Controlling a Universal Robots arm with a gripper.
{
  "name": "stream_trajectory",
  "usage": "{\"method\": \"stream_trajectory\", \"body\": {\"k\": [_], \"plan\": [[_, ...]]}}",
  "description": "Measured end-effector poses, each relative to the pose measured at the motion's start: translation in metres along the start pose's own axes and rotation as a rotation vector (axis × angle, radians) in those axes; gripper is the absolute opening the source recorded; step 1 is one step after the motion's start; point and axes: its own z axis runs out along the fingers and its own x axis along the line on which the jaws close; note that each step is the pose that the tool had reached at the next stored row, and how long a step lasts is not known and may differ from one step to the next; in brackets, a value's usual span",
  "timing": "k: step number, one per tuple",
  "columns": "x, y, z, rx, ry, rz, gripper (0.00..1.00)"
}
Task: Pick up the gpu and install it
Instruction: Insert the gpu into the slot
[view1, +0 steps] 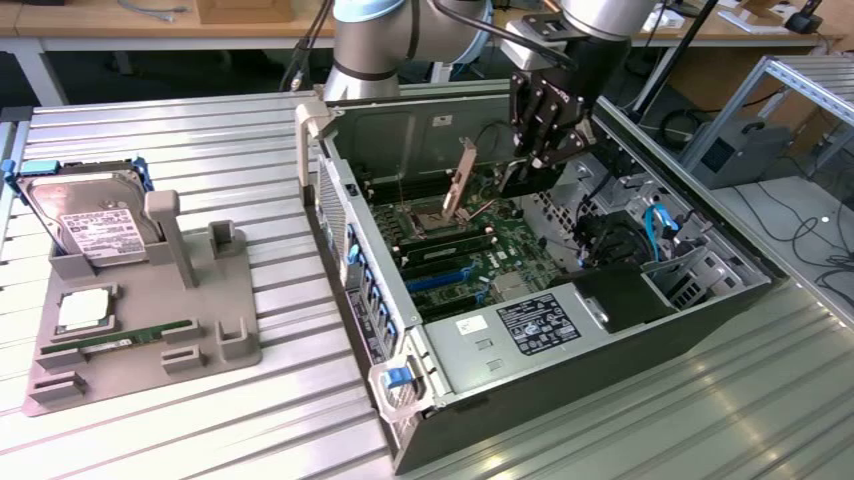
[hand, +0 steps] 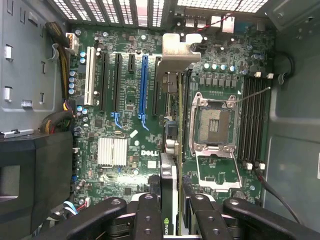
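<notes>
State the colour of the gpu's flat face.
The gpu has a tan-brown flat face, which shows best in the exterior view.

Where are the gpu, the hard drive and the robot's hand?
gpu (view1: 462, 180): exterior view, on its brownish flat face.
hard drive (view1: 102, 234): exterior view, on its white label.
hand (hand: 170, 200): wrist view, midway between its fingertips.

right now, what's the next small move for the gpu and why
Probably ease it straight down a little: the gripper holds the gpu edge-on above the motherboard, beside the blue slot, and it isn't seated yet.
</notes>
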Motion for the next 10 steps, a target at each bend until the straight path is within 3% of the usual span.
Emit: {"method": "stream_trajectory", "body": {"k": [10], "plan": [[0.0022, 0.0001, 0.0028, 0.0, 0.0, 0.0, 0.27]]}}
